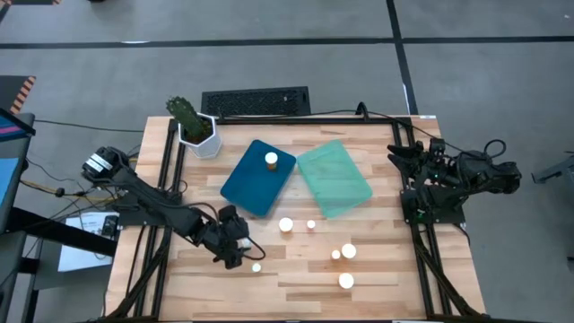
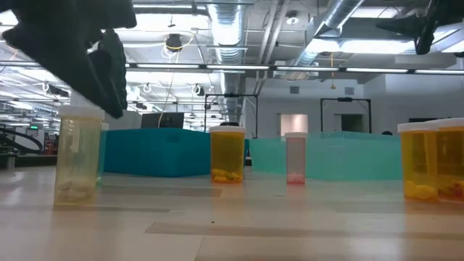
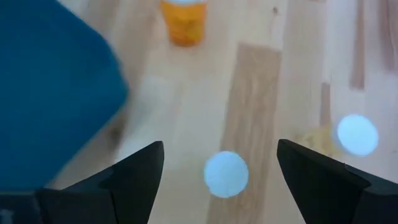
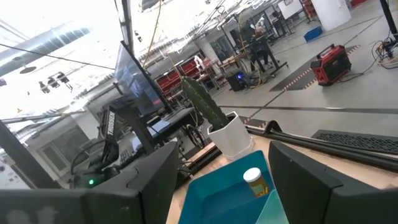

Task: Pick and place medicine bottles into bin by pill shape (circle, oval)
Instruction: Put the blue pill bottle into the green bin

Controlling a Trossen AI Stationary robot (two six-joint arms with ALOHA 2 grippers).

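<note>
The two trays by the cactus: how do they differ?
The blue tray is opaque and dark; the green tray is translucent and pale mint. The blue tray holds one bottle with a white cap; nothing shows in the green one. In the high view the blue tray lies on the left arm's side, the green on the right arm's, and they tilt opposite ways. Both are deep rectangular bins of similar size, nearly touching.

Grey concrete floor (image 1: 108, 81), ceiling ducts (image 2: 239, 22) w/ strip lights
</note>
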